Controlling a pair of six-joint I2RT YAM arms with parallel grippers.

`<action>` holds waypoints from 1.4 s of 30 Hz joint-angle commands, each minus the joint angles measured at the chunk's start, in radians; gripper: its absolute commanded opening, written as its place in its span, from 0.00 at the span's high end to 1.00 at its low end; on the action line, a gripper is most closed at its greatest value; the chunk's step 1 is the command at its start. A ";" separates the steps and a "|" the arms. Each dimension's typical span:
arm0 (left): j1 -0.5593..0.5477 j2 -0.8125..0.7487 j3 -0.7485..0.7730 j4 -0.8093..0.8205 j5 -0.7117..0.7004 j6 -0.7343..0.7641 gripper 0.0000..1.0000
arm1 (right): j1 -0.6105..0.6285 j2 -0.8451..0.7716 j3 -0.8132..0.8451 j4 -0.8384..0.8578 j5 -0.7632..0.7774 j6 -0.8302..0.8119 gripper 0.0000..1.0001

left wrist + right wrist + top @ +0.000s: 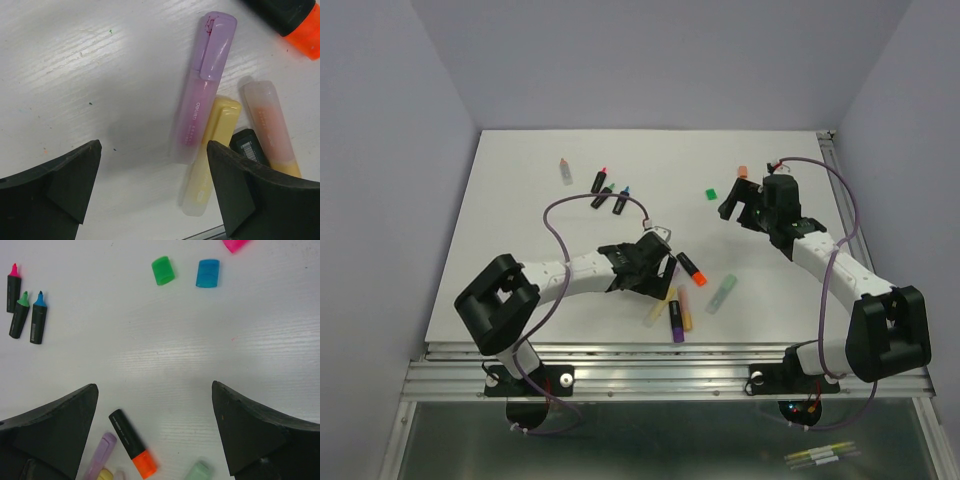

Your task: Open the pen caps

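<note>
Plastic, glossy and blocky, noted over the white, grained counter (pixel 520 210). Saw between the dark wedge-shaped fingers (pixel 55 185) of the left hand (pixel 155 185), spread wide and empty, translucent pastel pens (pixel 202 85) in purple, yellow and peach lying capped and close together. Caught from the right wrist but not the left, beyond the right hand (pixel 155 430), also spread and empty, loose green and blue pen caps (pixel 163 270) and three uncapped black pens (pixel 38 320).

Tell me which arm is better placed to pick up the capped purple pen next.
Left. The left hand, open, hangs just above the purple pen. The right hand, also open, is farther away, near the loose green cap.
</note>
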 commanded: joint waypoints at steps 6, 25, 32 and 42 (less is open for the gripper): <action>-0.009 0.089 0.081 -0.031 -0.049 0.021 0.01 | -0.003 -0.006 -0.016 0.006 0.014 -0.017 0.00; -0.031 0.172 0.083 0.122 0.083 0.181 0.32 | -0.003 0.006 -0.016 0.006 0.007 -0.015 0.00; -0.029 0.230 0.081 0.098 0.087 0.173 0.61 | -0.004 -0.009 -0.021 0.008 0.019 -0.018 0.00; -0.031 0.155 0.066 0.021 -0.075 0.112 1.00 | -0.004 -0.006 -0.019 0.011 0.008 -0.027 0.00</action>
